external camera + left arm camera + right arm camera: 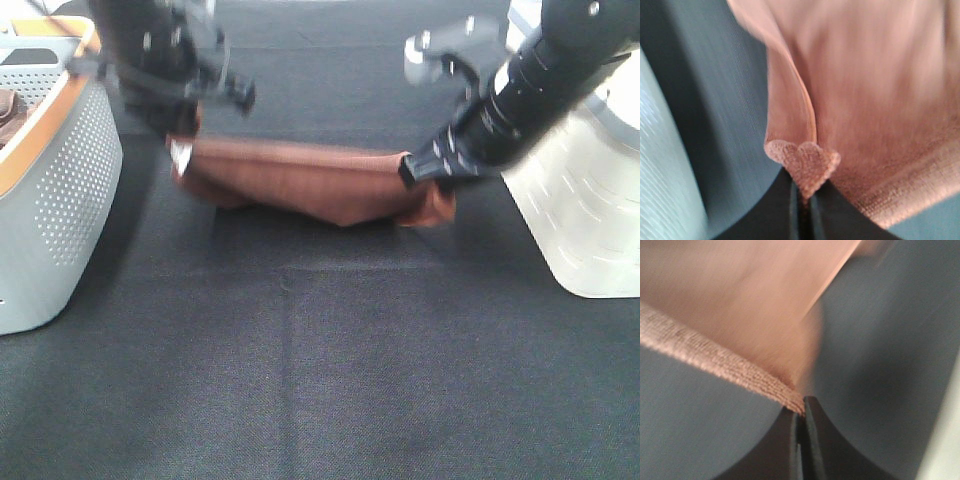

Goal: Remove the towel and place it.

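Note:
The rust-brown towel (pixel 310 180) hangs stretched between my two grippers above the dark mat, sagging in the middle, with its small white tag (pixel 181 155) at the left end. My left gripper (pixel 185 125) is shut on the left corner; in the left wrist view a bunched corner of the towel (pixel 802 165) pokes out from my pinched left gripper (pixel 802 192). My right gripper (pixel 425 172) is shut on the right corner, and the right wrist view shows the towel's hem (pixel 740 372) clamped at the tip of my right gripper (pixel 801 412).
A grey perforated basket (pixel 60 180) with an orange rim stands at the left, with a dark brown item (pixel 10 112) inside. A white ribbed container (pixel 590 200) stands at the right. The dark mat (pixel 320 380) stretches toward the front.

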You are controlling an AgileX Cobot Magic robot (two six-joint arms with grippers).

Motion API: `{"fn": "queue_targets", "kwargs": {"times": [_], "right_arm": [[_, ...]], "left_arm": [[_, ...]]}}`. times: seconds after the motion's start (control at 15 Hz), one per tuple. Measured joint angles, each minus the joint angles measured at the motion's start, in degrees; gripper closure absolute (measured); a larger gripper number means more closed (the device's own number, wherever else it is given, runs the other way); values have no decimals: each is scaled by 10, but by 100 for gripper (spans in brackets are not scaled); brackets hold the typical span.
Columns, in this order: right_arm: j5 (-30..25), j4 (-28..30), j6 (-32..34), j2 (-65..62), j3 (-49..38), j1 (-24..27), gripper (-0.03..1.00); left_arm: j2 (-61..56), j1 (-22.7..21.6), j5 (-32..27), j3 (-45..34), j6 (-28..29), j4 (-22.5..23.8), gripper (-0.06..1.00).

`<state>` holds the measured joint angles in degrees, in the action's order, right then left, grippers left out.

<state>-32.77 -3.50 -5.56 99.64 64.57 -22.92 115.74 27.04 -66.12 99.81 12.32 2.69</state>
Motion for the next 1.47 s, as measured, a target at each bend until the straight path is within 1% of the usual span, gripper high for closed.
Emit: {"fn": "queue_targets", "kwargs": {"times": [0.07,0.2,0.27,0.47,0.53,0.6,0.67,0.73,0.8,0.87,0.93,1.0,1.07,1.13,1.2,1.27,1.47], "right_arm": [[-42,-29,-12,0,0,2,97],[-128,-66,-11,-1,-5,4,97],[-149,-80,-11,-1,-15,4,97],[-161,-110,-11,-1,-56,4,97],[-161,-110,-11,-1,-56,4,97],[-162,-111,-11,-1,-68,4,97],[-167,-112,-9,-1,-81,4,97],[-172,-109,-5,-1,-87,4,95],[-182,-90,5,-1,-92,6,89],[-197,-73,10,-1,-95,11,78],[-207,-64,14,-1,-95,11,65],[-217,-64,17,-1,-95,11,48],[-229,-64,19,-1,-95,11,36],[-238,-64,19,-2,-95,11,30],[-245,-64,19,-2,-95,11,27],[-254,-64,19,-2,-95,11,26],[-281,-65,19,-34,-95,11,25]], "left_arm": [[0,1,-6,-29,-7,-14,94],[-3,16,-6,-91,-14,-27,94],[-14,28,-6,-131,-17,-36,94],[-40,42,-1,-193,-18,-58,94],[-40,42,-1,-193,-18,-58,94],[-42,46,1,-206,-18,-72,94],[-45,51,3,-227,-26,-96,94],[-46,56,2,-237,-29,-98,90],[-46,59,-11,-245,-32,-84,81],[-46,60,-23,-249,-34,-72,68],[-46,61,-29,-252,-35,-63,48],[-46,63,-30,-252,-37,-64,30],[-46,63,-30,-252,-38,-67,20],[-46,63,-30,-252,-42,-73,16],[-47,63,-30,-253,-44,-81,15],[-52,63,-31,-254,-44,-92,14],[-107,63,-31,-254,-48,-93,14]]}}
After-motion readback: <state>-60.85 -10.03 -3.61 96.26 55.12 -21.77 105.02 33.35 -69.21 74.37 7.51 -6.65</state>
